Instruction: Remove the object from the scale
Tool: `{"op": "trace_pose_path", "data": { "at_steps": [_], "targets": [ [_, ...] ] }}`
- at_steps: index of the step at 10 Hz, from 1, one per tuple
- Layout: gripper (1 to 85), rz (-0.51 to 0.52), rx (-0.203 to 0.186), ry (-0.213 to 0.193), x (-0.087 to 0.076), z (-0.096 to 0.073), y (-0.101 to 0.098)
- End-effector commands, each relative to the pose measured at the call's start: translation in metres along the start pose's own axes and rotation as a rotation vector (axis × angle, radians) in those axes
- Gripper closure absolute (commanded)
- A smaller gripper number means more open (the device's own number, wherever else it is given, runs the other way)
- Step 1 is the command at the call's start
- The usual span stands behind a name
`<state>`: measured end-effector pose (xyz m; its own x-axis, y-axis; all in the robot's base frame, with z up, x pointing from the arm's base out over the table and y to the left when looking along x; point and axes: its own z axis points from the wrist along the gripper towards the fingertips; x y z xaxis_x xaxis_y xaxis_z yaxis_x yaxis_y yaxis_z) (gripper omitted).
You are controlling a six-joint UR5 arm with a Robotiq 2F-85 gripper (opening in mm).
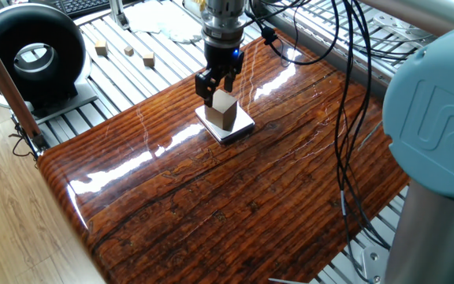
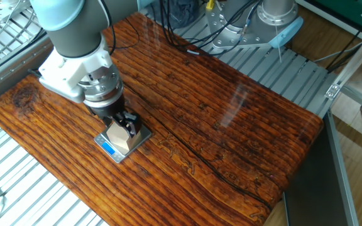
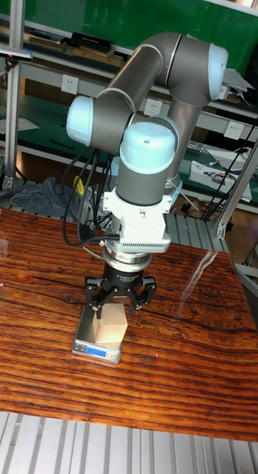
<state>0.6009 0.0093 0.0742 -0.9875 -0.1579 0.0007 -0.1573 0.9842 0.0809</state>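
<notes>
The object, a light-tan wooden cube (image 1: 223, 110) (image 2: 118, 135) (image 3: 112, 326), stands on the scale (image 1: 240, 128) (image 2: 108, 149) (image 3: 96, 350), a thin white slab with a bluish front panel, on the dark wooden table top. My gripper (image 1: 217, 85) (image 2: 123, 123) (image 3: 118, 300) hangs directly over the cube. It is open, and its black fingers (image 3: 92, 295) are spread to either side of the cube's top edge. I cannot tell whether the fingertips touch the cube. The cube rests flat on the scale.
Three small wooden blocks (image 1: 129, 51) lie on the slatted metal bench beyond the table's far-left edge. A black ring-shaped device (image 1: 34, 55) and a white cloth (image 1: 164, 20) are there too. Cables (image 1: 341, 118) hang over the table's right side.
</notes>
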Motion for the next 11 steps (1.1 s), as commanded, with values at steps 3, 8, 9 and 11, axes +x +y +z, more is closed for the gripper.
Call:
{"op": "trace_pose_path", "data": {
  "at_steps": [3,8,9,11],
  "targets": [
    [12.3,0.004,0.006,0.005,-0.002,0.004,-0.003],
    [8.3,0.002,-0.003,0.002,-0.003,0.01,0.003],
    [8.7,0.006,0.008,0.005,-0.003,0.016,0.001],
    [9.0,-0.002,0.008,-0.004,-0.003,0.028,0.0]
  ]
}}
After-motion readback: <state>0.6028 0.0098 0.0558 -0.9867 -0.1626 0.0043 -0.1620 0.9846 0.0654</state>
